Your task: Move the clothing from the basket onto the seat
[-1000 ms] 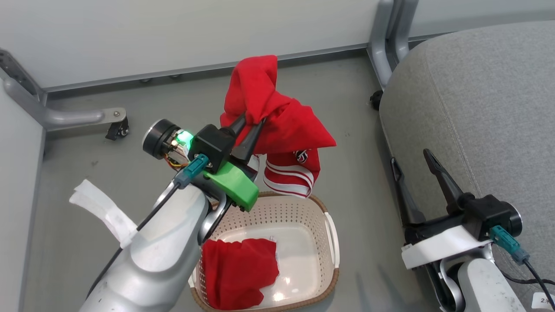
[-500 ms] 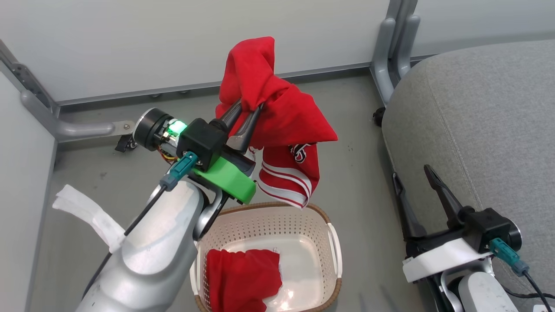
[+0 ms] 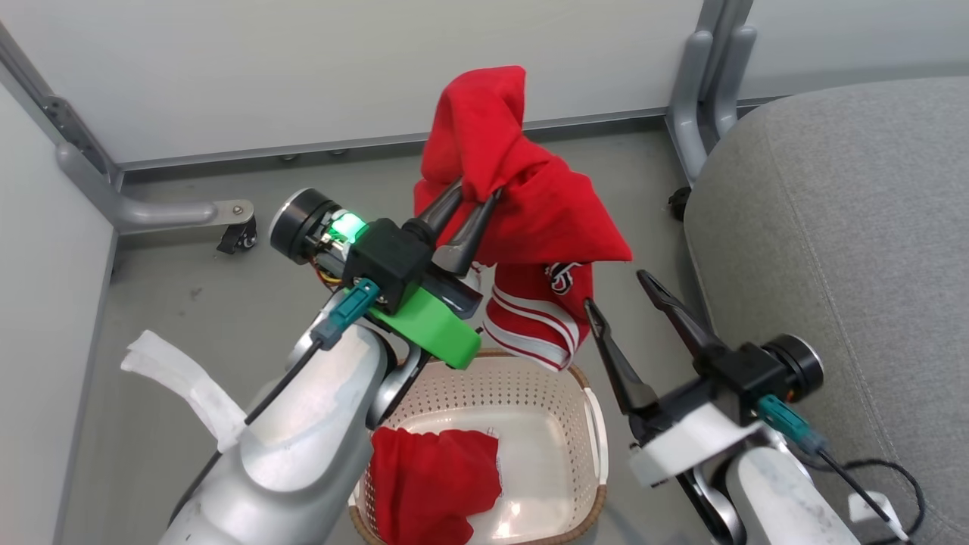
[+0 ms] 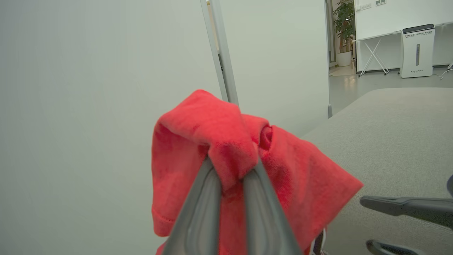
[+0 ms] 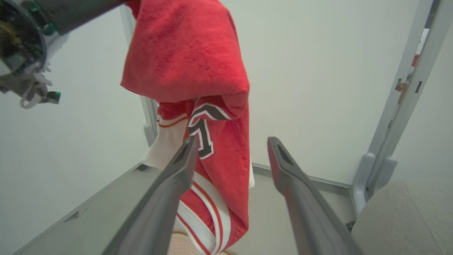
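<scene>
My left end effector [image 3: 477, 189] is clamped on a red striped garment [image 3: 530, 219], which it holds up above the basket [image 3: 598, 424].

The garment hangs over the basket's far rim, bunched at the top where my fingers pinch it, with its white-striped hem and small logo lowest. My right end effector [image 3: 615, 289] has its fingers wide apart with nothing between them. It is to the right of the basket, just beside the hanging cloth, and I cannot tell whether one finger touches the cloth. A second red garment [image 3: 435, 477] lies crumpled on the basket's bottom, in its near left corner. The grey seat [image 3: 833, 227] lies to the right of the basket, and the basket stands on the grey floor [image 3: 189, 303].
</scene>
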Motion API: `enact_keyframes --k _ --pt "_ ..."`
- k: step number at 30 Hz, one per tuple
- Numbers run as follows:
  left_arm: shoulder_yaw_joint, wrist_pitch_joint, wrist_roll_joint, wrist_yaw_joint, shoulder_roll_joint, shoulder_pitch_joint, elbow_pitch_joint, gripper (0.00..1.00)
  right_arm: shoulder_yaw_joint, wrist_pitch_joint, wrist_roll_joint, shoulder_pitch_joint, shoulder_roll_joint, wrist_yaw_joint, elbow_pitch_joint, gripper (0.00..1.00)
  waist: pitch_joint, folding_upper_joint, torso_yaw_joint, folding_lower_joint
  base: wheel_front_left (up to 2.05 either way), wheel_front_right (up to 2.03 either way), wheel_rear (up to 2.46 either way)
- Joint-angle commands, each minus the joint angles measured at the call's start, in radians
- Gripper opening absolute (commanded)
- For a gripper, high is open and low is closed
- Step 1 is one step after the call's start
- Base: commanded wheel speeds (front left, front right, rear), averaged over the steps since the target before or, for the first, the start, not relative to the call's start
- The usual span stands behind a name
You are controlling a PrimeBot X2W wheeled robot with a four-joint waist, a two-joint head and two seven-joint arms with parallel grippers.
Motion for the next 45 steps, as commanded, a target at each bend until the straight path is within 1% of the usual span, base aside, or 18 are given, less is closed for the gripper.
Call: enact_keyframes --k 1,5,9,16,25,28,35,36,37,42,44,45 --pt "-0.004 -0.001 0.011 -0.003 -0.004 -0.008 -0.007 0.00 0.011 -0.003 -0.014 -0.030 -0.004 -0.001 0.017 1.00 0.006 0.0092 0.009 0.0001 0.00 0.00 0.00" --pt "-0.019 -0.001 0.013 -0.005 -0.017 -0.018 -0.025 0.00 0.038 -0.003 -0.035 -0.101 -0.019 -0.001 0.083 1.00 0.015 0.0092 0.026 0.0001 0.00 0.00 0.00" --pt "-0.039 -0.001 0.012 -0.007 -0.028 -0.021 -0.037 0.00 0.039 -0.003 -0.046 -0.157 -0.032 -0.001 0.136 1.00 0.022 0.0092 0.044 0.0001 0.00 0.00 0.00" --pt "-0.047 -0.001 0.006 -0.007 -0.033 -0.018 -0.038 0.00 0.013 -0.003 -0.054 -0.180 -0.047 -0.001 0.111 1.00 0.023 0.0092 0.059 0.0001 0.00 0.00 0.00" --pt "-0.054 -0.001 0.013 -0.008 -0.035 -0.017 -0.032 0.00 0.015 -0.003 -0.060 -0.188 -0.066 -0.001 0.069 1.00 0.027 0.0092 0.052 0.0001 0.00 0.00 0.00" --pt "-0.067 -0.001 0.014 -0.009 -0.036 -0.019 -0.041 0.00 0.027 -0.003 -0.056 -0.206 -0.069 -0.001 0.084 1.00 0.031 0.0092 0.050 0.0001 0.00 0.00 0.00" --pt "-0.091 -0.001 0.007 -0.012 -0.038 -0.019 -0.060 0.00 0.100 -0.003 -0.022 -0.259 -0.081 -0.001 0.158 1.00 0.039 0.0092 0.060 0.0001 0.00 0.00 0.00" --pt "-0.094 -0.001 0.005 -0.012 -0.037 -0.017 -0.060 0.00 0.104 -0.003 -0.010 -0.259 -0.078 -0.001 0.169 0.19 0.039 0.0092 0.062 0.0001 0.00 0.00 0.00" --pt "-0.095 -0.001 0.003 -0.012 -0.036 -0.015 -0.058 0.00 0.105 -0.003 0.000 -0.259 -0.075 -0.001 0.173 0.00 0.038 0.0092 0.063 0.0001 0.00 0.00 0.00" --pt "-0.093 -0.001 -0.001 -0.013 -0.029 -0.003 -0.049 0.00 0.111 -0.003 0.017 -0.243 -0.078 -0.001 0.170 0.00 0.039 0.0092 0.060 0.0001 0.00 0.00 0.00" --pt "-0.087 -0.001 -0.005 -0.006 -0.030 -0.001 -0.045 0.01 0.111 -0.003 0.023 -0.239 -0.079 -0.001 0.168 0.00 0.040 0.0092 0.058 0.0001 0.00 0.00 0.00" --pt "-0.086 -0.001 -0.005 -0.003 -0.032 -0.001 -0.043 0.79 0.109 -0.003 0.025 -0.238 -0.079 -0.001 0.168 0.00 0.041 0.0092 0.056 0.0001 0.00 0.00 0.00"
